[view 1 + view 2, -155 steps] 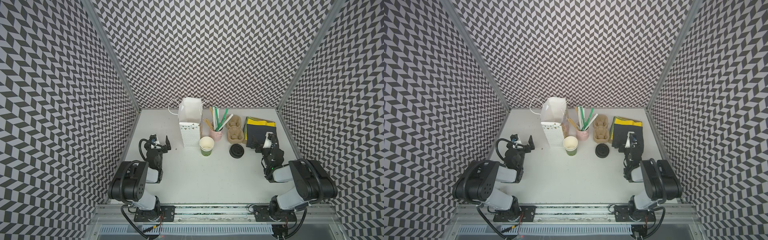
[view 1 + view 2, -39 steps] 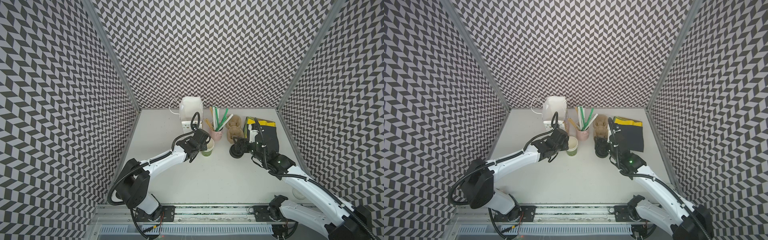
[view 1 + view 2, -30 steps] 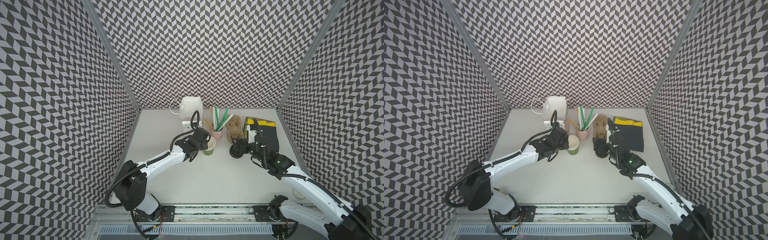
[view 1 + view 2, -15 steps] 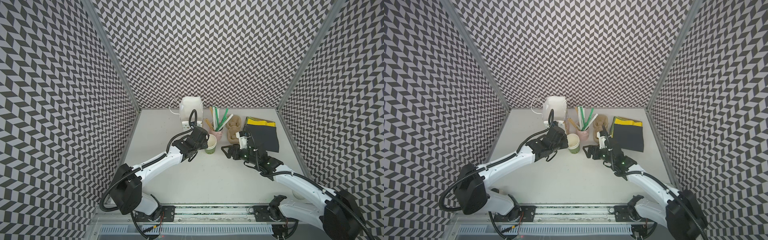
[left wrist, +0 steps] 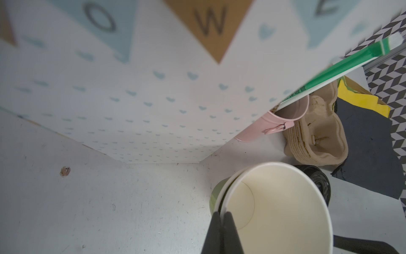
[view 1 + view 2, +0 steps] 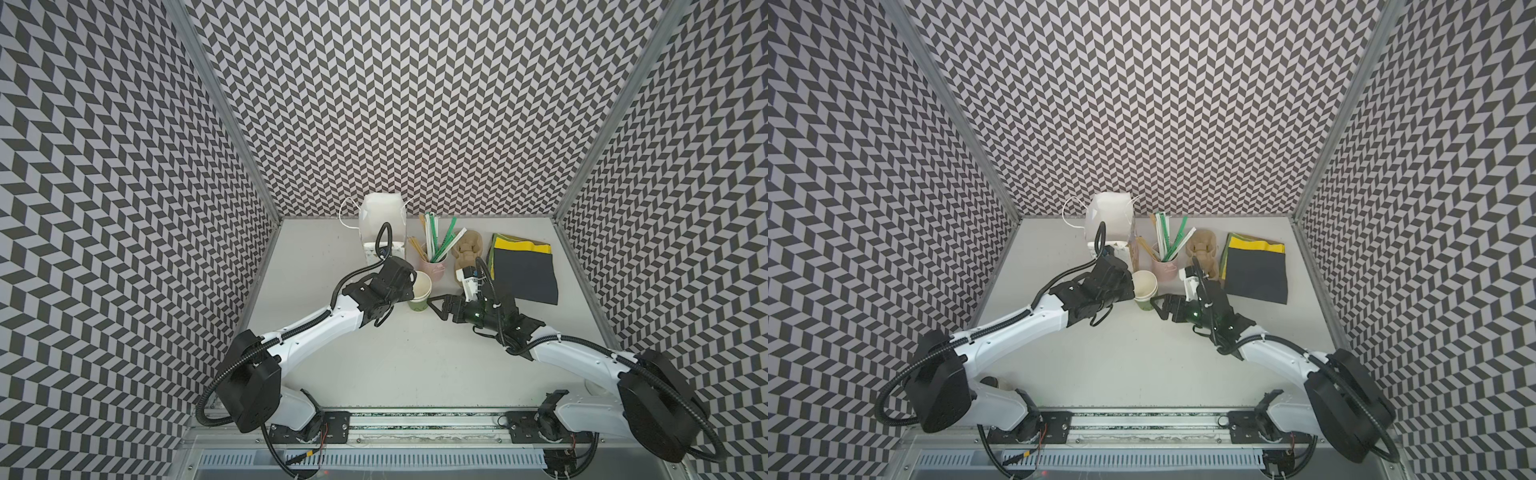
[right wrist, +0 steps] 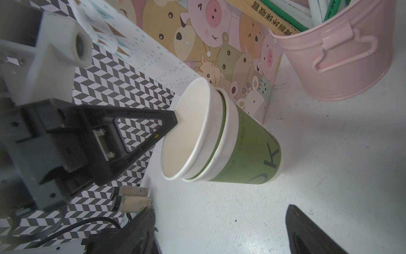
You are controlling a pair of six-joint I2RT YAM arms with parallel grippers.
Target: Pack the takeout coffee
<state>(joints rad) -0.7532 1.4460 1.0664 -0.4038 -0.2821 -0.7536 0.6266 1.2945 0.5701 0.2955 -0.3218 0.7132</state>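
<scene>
Green cup stack (image 6: 419, 293) sits mid-frame on the bench (image 6: 395, 365), no lid yet; my left claw (image 5: 222, 222) is pinching the inner cup's rim, peeling it from its twin. My right claw (image 6: 436, 305) hangs spread just right of the cups, empty. Lidding and bagging into the white bag (image 6: 382, 220) at upper centre are still left.

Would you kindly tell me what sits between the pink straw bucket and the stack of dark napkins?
The brown pulp cup carrier sits between the pink bucket and the napkins; both top views show it.
</scene>
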